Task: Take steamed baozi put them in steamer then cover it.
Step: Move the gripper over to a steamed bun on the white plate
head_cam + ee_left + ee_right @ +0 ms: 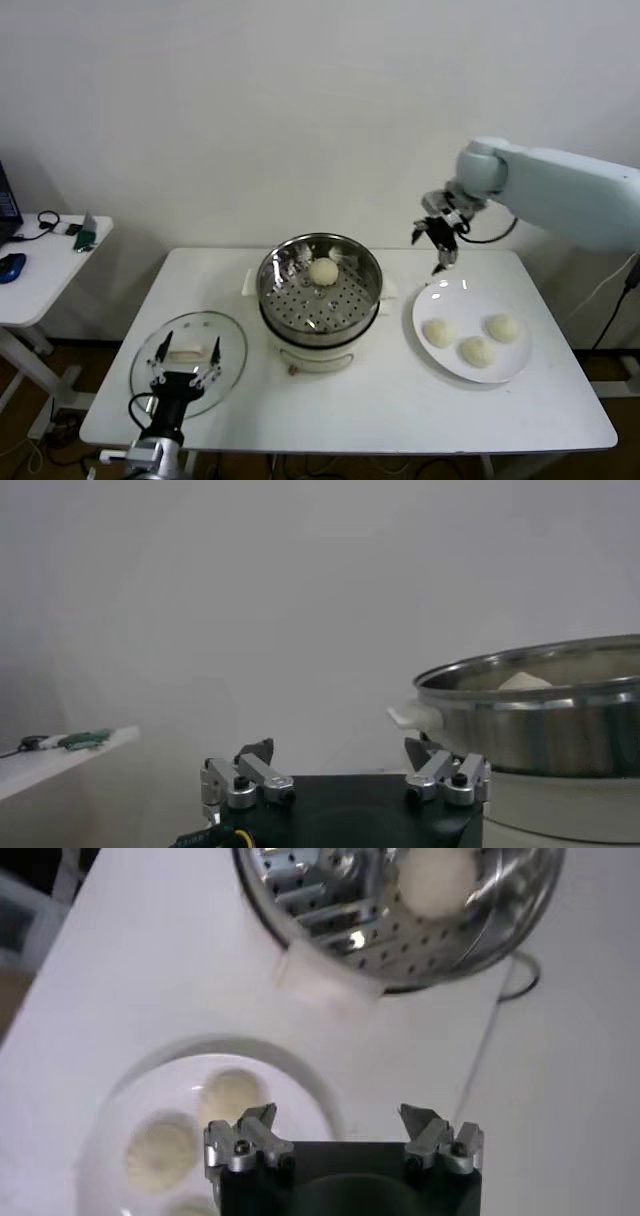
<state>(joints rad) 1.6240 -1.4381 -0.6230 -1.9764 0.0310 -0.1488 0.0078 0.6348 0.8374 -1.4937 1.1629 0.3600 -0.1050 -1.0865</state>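
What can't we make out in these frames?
- Right wrist view: third plate bun cut off by the gripper body and frame edge.
- Left wrist view: steamer wall hides its bun except the top; lid not in view.
- Head view: lid partly behind left gripper.

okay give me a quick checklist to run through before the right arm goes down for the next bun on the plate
1. Right gripper open and empty: ok.
2. Right gripper above the far rim of the flat white plate, not touching anything: ok.
3. Three cream-white round dough buns lie apart on the plate, with room to grip one: ok.
4. Shiny stainless-steel steamer pot is uncovered, with one bun already on its perforated tray and space left: ok.
5. Clear glass lid with the white bar handle lies on the table, off the pot: ok.
6. Left gripper open over the lid, away from the right arm's path: ok.
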